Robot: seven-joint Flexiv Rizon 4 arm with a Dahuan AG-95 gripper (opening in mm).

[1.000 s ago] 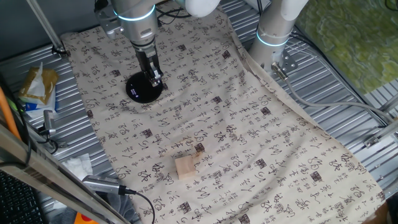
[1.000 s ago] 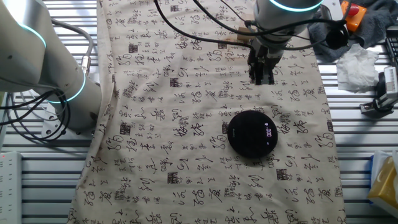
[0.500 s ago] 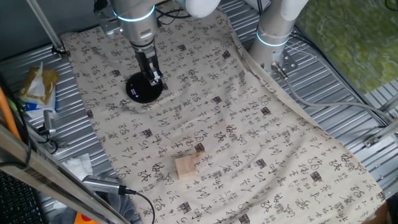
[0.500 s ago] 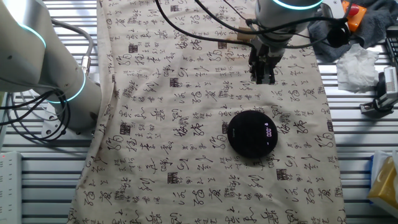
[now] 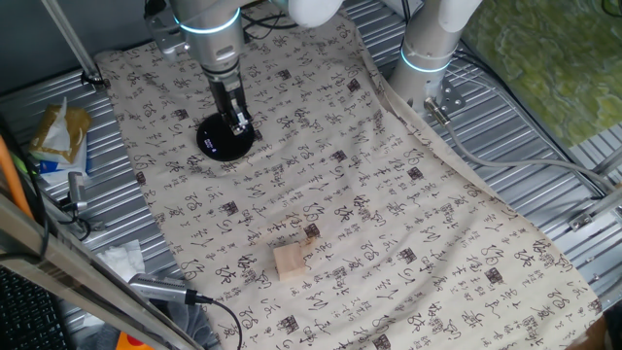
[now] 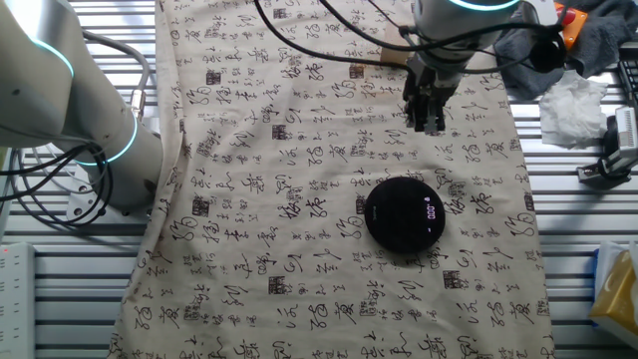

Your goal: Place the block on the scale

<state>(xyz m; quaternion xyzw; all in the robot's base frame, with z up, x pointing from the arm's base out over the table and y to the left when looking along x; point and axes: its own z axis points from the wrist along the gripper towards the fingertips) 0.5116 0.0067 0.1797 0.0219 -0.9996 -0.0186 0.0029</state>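
The block (image 5: 289, 261), a pale tan wooden cube, lies on the printed cloth near its front end, far from the arm. In the other fixed view only a tan sliver of the block (image 6: 391, 57) shows behind the arm. The scale (image 5: 224, 139) is a flat black disc on the cloth, and its lit display faces up on the scale (image 6: 404, 213). My gripper (image 5: 241, 124) hangs above the cloth beside the scale's edge with its fingers close together and nothing between them. Seen from the other side, the gripper (image 6: 429, 122) stands off the scale, toward the block's end.
A second arm's base (image 5: 428, 58) stands at the cloth's edge. A tissue pack and cables lie on the ribbed table (image 5: 544, 146) to one side. A white crumpled cloth (image 6: 573, 100) and a grey rag lie near the far corner.
The gripper has shifted slightly sideways, toward the tissue pack's side of the cloth. The block and scale have not moved.
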